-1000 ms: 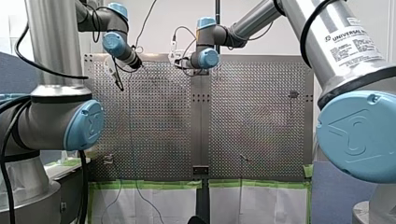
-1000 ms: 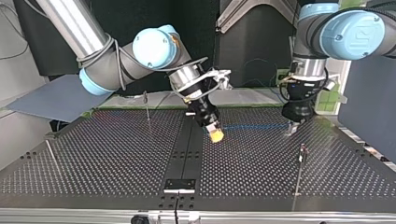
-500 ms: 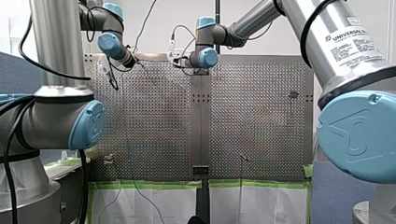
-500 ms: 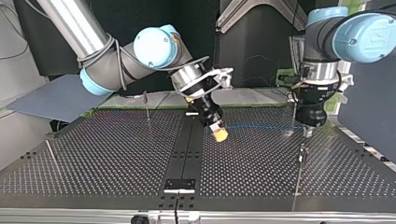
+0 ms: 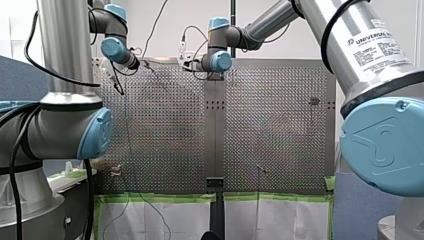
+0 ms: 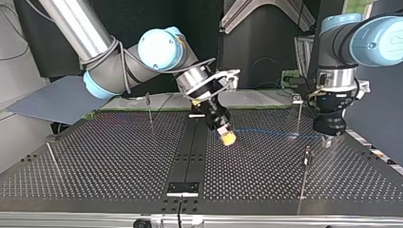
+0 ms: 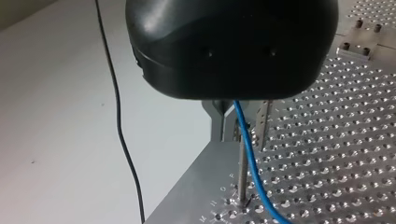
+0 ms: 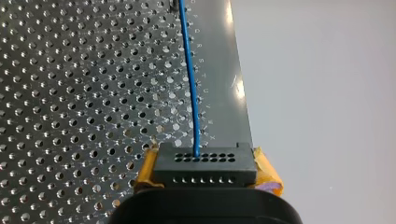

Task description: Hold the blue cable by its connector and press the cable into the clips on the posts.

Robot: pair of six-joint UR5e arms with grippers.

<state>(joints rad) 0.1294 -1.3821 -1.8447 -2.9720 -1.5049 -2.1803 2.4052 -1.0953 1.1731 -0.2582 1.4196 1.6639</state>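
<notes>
The blue cable [image 6: 271, 132] runs low over the perforated table between both grippers. My right gripper [image 6: 227, 137], at the middle of the top view, is shut on the black connector [image 8: 204, 162], which sits between its yellow pads [image 8: 267, 169]. The cable [image 8: 189, 79] leaves the connector straight ahead. At the top view's right my left gripper [image 6: 327, 139] is shut on the cable [image 7: 249, 156], which comes out from between its metal fingers [image 7: 218, 122]. A thin post [image 7: 241, 175] stands just ahead of it. A post with a clip [image 6: 308, 154] stands close beside my left gripper.
More thin posts stand on the table: one behind the cable [image 6: 299, 111], one at the back left [image 6: 149, 107] and one lying tilted at the left [image 6: 52, 159] of the top view. A black wire [image 7: 119, 126] hangs off the table's edge.
My left gripper has slid toward the top view's right, past the rear post. My right gripper with the connector has followed a little the same way.
</notes>
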